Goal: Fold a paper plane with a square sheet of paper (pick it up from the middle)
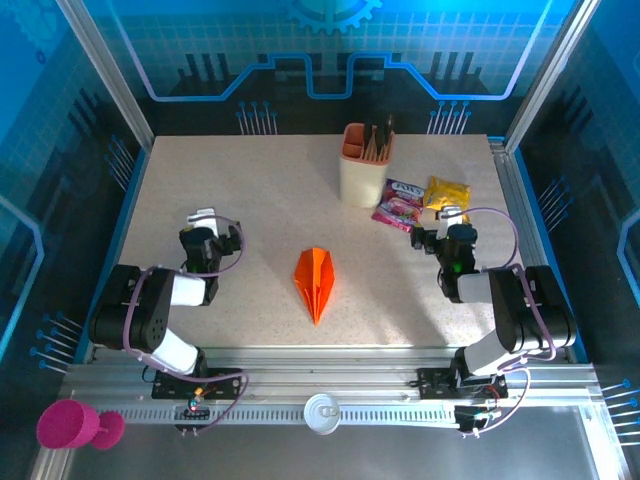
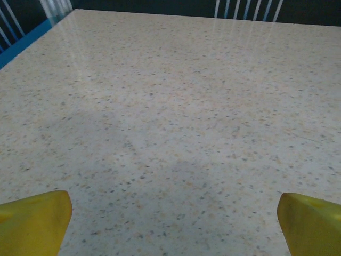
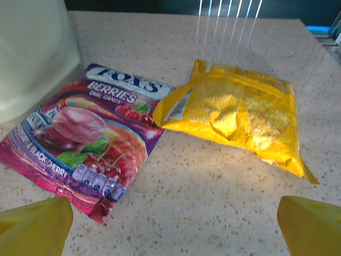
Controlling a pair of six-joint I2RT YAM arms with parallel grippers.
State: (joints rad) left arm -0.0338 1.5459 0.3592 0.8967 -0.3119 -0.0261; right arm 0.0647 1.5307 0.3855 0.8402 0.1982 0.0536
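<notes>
The square sheet of paper lies folded into a narrow orange paper plane [image 1: 315, 282] at the middle of the table, its point toward the near edge. My left gripper [image 1: 205, 218] rests low over bare table to the plane's left. In the left wrist view my left gripper [image 2: 173, 226] is open, its yellow fingertips [image 2: 32, 221] wide apart with nothing between them. My right gripper [image 1: 449, 216] sits to the plane's right, just in front of the snack packets. The right wrist view shows the right gripper [image 3: 173, 226] open too, with bare table between its fingertips [image 3: 311, 224].
A beige-and-orange pen cup [image 1: 365, 165] stands at the back centre, its wall [image 3: 34, 53] at the left of the right wrist view. A pink packet [image 3: 88, 141] and a yellow packet [image 3: 240, 114] lie beside it. A pink cup [image 1: 70, 425] sits off the table, near left.
</notes>
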